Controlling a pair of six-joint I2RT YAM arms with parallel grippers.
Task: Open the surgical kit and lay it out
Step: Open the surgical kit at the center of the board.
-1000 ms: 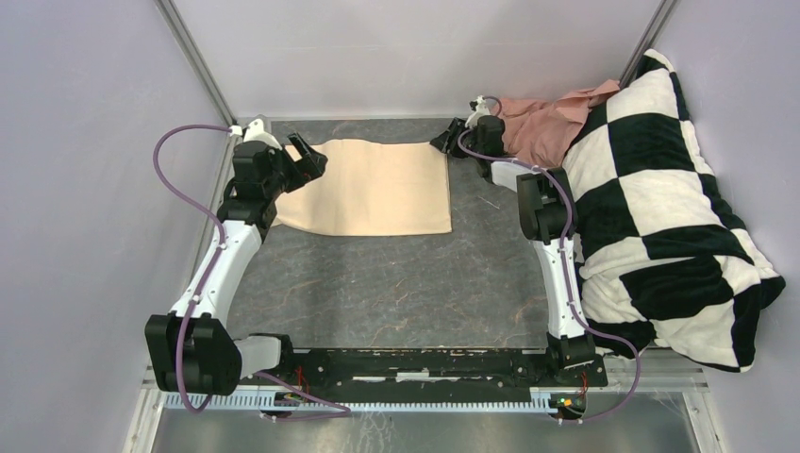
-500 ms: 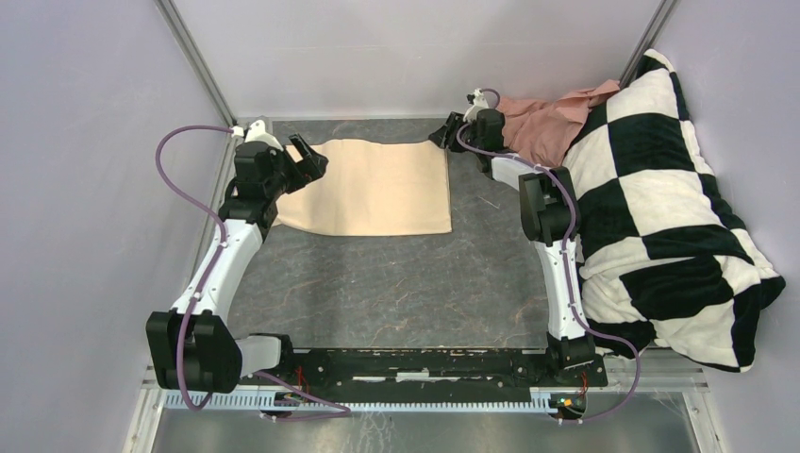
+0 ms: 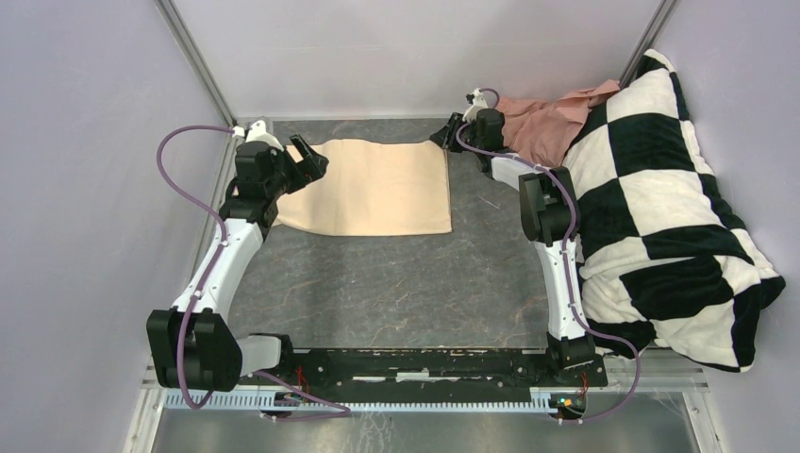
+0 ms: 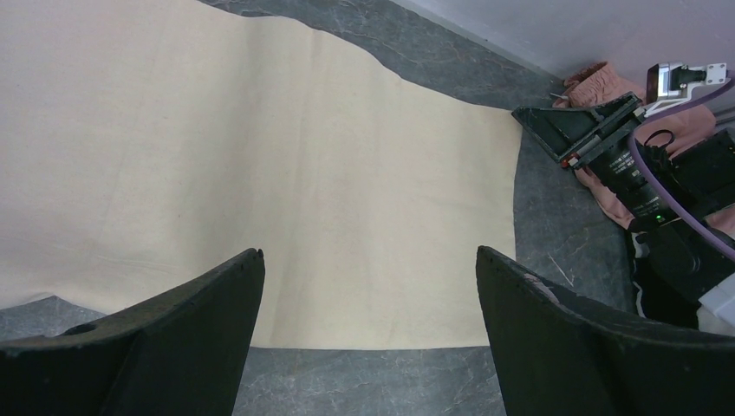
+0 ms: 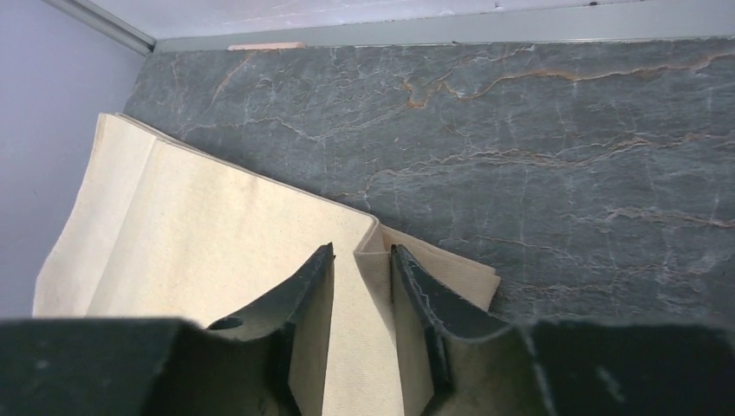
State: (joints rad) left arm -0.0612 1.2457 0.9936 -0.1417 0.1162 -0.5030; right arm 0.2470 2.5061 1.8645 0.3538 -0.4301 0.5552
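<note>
The beige cloth wrap lies spread flat on the dark table, at the back. It covers much of the left wrist view. No steel tray or instruments show in any view. My left gripper hovers over the cloth's left end with its jaws wide open and empty. My right gripper is at the cloth's far right corner. In the right wrist view its jaws stand a narrow gap apart, and the folded-up cloth corner stands between them, against the right finger.
A crumpled pink cloth lies at the back right, against a large black-and-white checked pillow along the right side. Grey walls close in the back and both sides. The right gripper also shows in the left wrist view.
My right gripper has shifted slightly toward the back wall at the cloth's corner. The left arm and the cloth have hardly moved.
</note>
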